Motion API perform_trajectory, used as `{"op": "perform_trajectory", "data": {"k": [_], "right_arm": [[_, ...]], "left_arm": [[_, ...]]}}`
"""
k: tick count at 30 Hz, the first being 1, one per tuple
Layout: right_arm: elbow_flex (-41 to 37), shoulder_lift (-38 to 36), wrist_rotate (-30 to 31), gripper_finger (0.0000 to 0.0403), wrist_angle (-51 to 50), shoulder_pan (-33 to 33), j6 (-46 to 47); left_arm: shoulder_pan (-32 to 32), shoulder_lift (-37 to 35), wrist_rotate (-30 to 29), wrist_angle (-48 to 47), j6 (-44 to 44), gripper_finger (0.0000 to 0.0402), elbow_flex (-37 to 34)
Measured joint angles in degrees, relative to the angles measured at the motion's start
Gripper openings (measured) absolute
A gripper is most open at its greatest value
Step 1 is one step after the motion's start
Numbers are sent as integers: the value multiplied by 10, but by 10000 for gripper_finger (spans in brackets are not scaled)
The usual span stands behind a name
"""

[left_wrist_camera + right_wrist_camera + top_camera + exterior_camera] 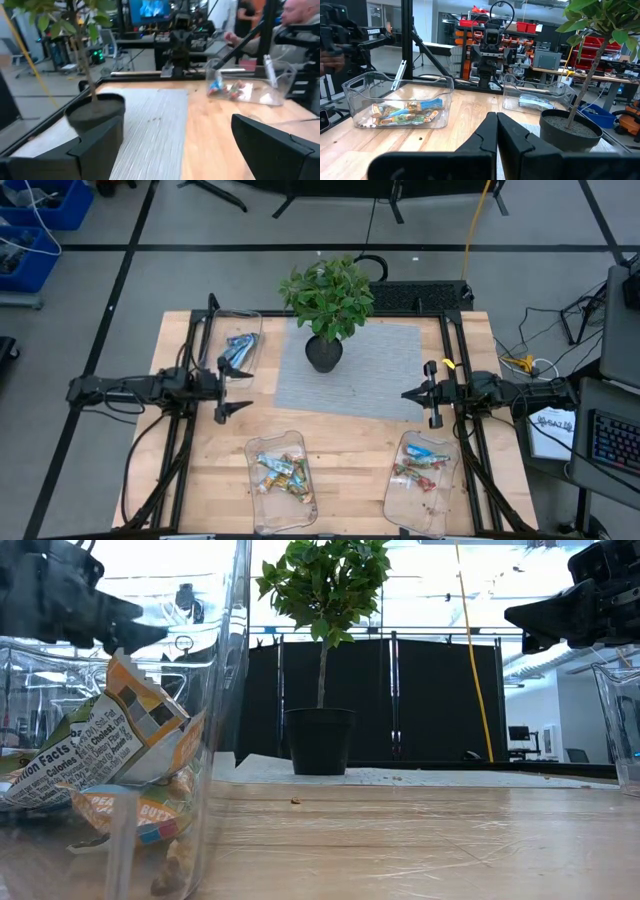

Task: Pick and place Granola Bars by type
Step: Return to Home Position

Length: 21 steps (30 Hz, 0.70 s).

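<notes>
The Granola Bars lie in three clear trays. Blue-white bars (238,348) are in the far left tray (250,320). Green-yellow-orange bars (285,474) fill the near middle tray (262,518), seen close up in the low view (110,765). Red-blue bars (422,463) are in the near right tray (402,510). My left gripper (224,388) hovers open and level beside the far left tray, nothing between its fingers (95,145). My right gripper (408,393) hovers shut and level at the right edge of the grey mat, holding nothing (497,140).
A potted plant (328,310) stands on a grey mat (380,370) at the table's far middle, between the two arms. Bare wood (350,450) lies between the near trays. A person (300,15) sits beyond the table's right side.
</notes>
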Motion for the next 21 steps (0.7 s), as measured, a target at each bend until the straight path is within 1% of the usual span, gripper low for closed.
{"op": "perform_trajectory", "data": {"k": [5, 12, 15, 17, 19, 21], "right_arm": [[0, 0, 0, 0, 0, 0, 0], [0, 0, 0, 0, 0, 0, 0], [0, 0, 0, 0, 0, 0, 0], [0, 0, 0, 0, 0, 0, 0], [0, 0, 0, 0, 0, 0, 0], [0, 0, 0, 0, 0, 0, 0]], "left_arm": [[-18, 0, -27, -10, -4, 378, 0], [-36, 0, -28, -23, -13, 372, -2], [-43, 0, -31, -15, 1, 376, -18], [-45, 0, -46, -15, 1, 378, -27], [-47, 2, -66, -16, -17, 378, -27], [-50, 1, -72, -11, -24, 376, -27]]}}
